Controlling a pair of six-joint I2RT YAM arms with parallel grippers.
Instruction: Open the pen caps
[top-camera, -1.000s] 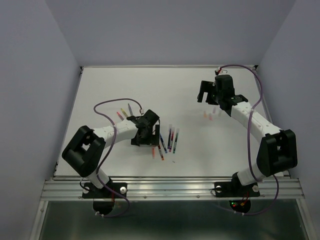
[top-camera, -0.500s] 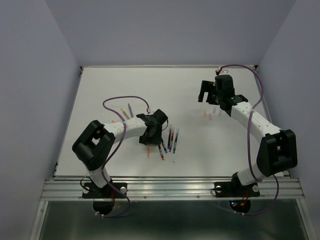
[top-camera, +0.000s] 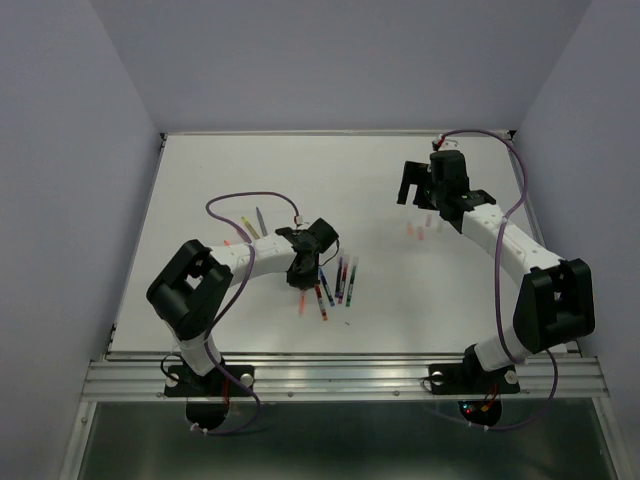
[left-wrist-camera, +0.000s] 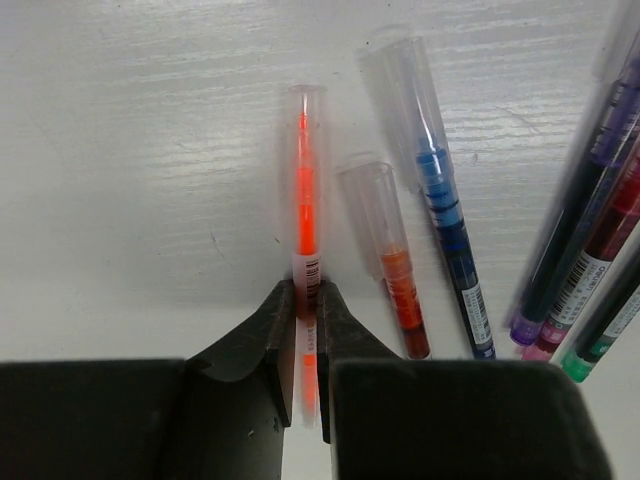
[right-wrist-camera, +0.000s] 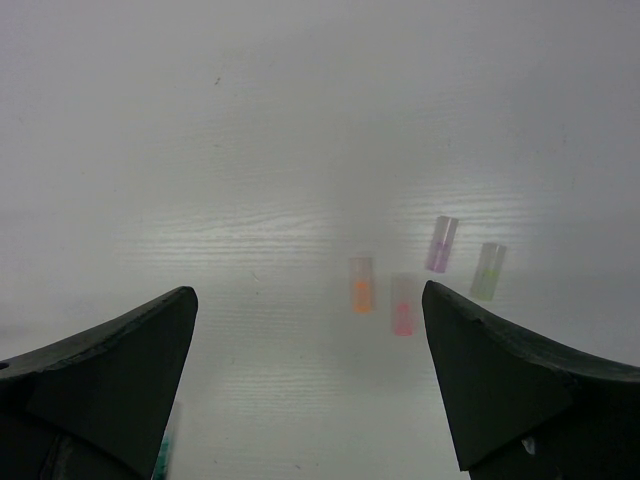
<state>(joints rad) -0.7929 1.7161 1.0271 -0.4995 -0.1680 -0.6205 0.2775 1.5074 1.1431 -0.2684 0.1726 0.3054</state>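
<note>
Count on the bench (left-wrist-camera: 120, 150): six pens (left-wrist-camera: 440, 190) at the left hand (left-wrist-camera: 305, 300), namely the orange pen (left-wrist-camera: 302, 180) in its grip and five just ahead to its right. Ahead of the right hand (right-wrist-camera: 308, 292) lie four loose pen caps (right-wrist-camera: 361, 284): orange, pink, purple, green.

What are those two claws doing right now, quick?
Left gripper: closed on the orange pen.
Right gripper: open, holding nothing.
</note>
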